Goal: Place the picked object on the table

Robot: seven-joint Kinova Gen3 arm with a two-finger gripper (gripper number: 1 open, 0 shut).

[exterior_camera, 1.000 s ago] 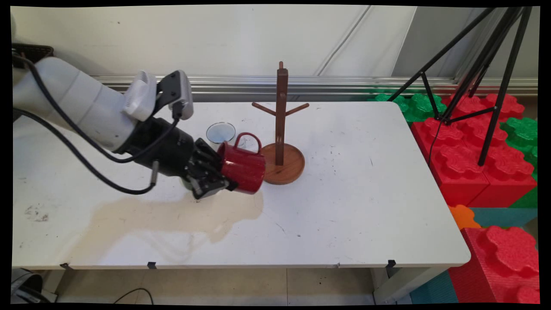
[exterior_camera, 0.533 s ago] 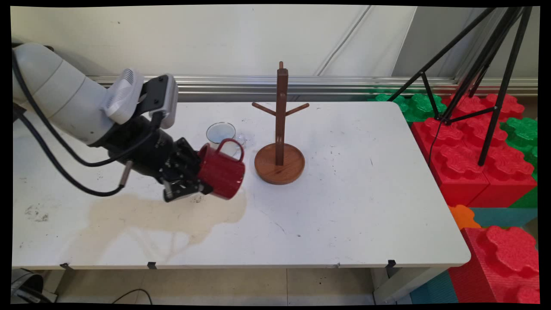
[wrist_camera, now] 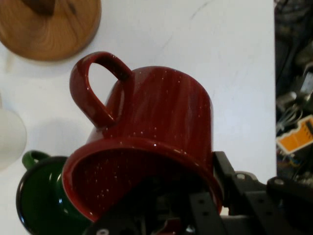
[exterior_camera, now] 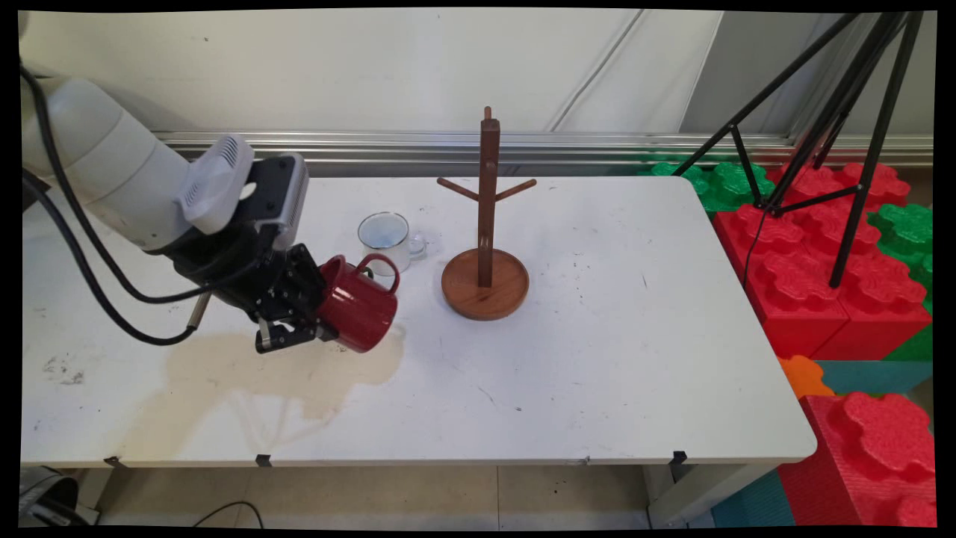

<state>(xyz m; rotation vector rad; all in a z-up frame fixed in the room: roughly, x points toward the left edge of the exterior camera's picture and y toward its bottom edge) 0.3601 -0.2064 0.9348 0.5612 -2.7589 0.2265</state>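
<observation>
— What's the hand got?
— It's pinching the rim of a speckled red enamel mug, tipped sideways above the white worktop, handle up.
— And nearby?
— One white mug, one green mug under the red one, one wooden mug tree with a round base.

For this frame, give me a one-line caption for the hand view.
Gripper clamps the rim of a tilted red mug, above a green mug with the wooden stand base off to the side.
</observation>
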